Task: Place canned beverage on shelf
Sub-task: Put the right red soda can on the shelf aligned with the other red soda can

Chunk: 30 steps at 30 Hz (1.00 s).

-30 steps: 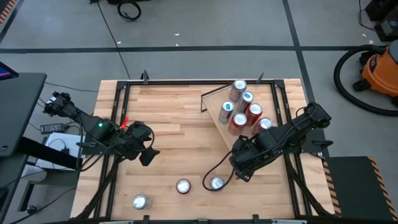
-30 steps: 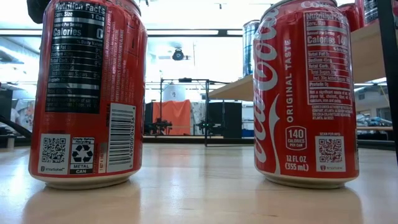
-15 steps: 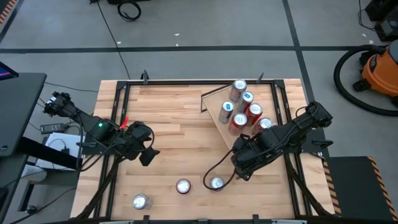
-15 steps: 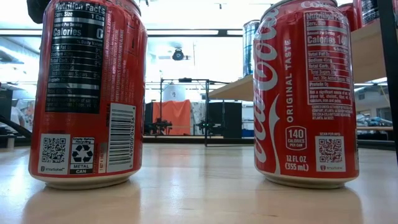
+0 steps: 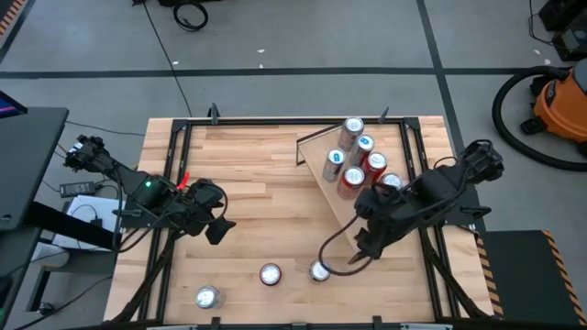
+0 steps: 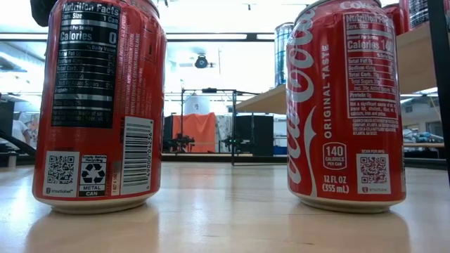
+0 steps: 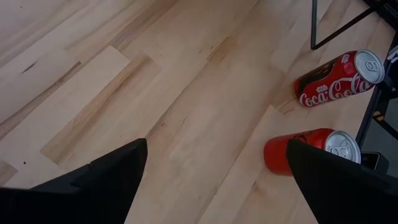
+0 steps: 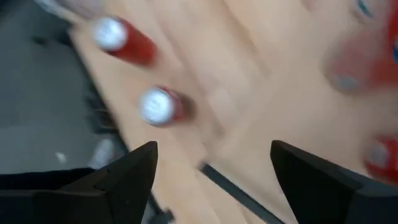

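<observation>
Two red cans and one silver can stand upright on the tabletop near its front edge: one (image 5: 204,296), one (image 5: 270,274) and one (image 5: 319,271). Two of them fill the low view (image 6: 98,105) (image 6: 344,105). The shelf (image 5: 321,151), a slanted light plank at the far right, carries several cans (image 5: 353,179). My right gripper (image 5: 367,246) hangs open above the table, right of the third can, with nothing between its fingers (image 8: 213,149). My left gripper (image 5: 218,229) waits open at the left (image 7: 216,149); its view shows two cans (image 7: 339,70) (image 7: 305,152).
A black cable (image 5: 335,255) loops from my right arm above the table beside the rightmost loose can. Black metal frame rails (image 5: 188,124) run along the table's edges. Bare wood lies between the two arms (image 5: 266,192). An orange vacuum (image 5: 559,101) stands on the floor beyond the table.
My right gripper has risen, away from the rightmost loose can, while tipping and turning. Its fingers have kept the same gap. The cans have stayed in place.
</observation>
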Available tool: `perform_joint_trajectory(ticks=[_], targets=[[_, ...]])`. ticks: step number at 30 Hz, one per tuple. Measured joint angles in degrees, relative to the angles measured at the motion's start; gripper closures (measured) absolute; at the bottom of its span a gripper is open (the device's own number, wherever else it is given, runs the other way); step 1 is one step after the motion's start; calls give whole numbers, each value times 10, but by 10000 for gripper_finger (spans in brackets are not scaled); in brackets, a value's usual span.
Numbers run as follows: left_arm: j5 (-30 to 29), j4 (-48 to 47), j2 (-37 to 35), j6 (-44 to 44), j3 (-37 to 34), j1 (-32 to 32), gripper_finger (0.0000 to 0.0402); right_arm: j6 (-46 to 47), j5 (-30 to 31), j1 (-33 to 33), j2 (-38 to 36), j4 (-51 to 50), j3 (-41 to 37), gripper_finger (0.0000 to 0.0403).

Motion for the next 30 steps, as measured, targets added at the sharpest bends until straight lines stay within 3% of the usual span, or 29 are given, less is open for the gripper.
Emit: perform_joint_trajectory(ticks=[3,8,18,30], targets=[[0,0,0,0,0,0,6,-35,-5,4,-5,81,6,80],[0,0,0,0,0,0,6,-49,-80,-2,-2,208,7,80],[0,0,0,0,0,0,6,53,-141,-24,7,263,-105,81],[0,0,0,1,0,0,6,75,-170,-26,6,310,-196,81]])
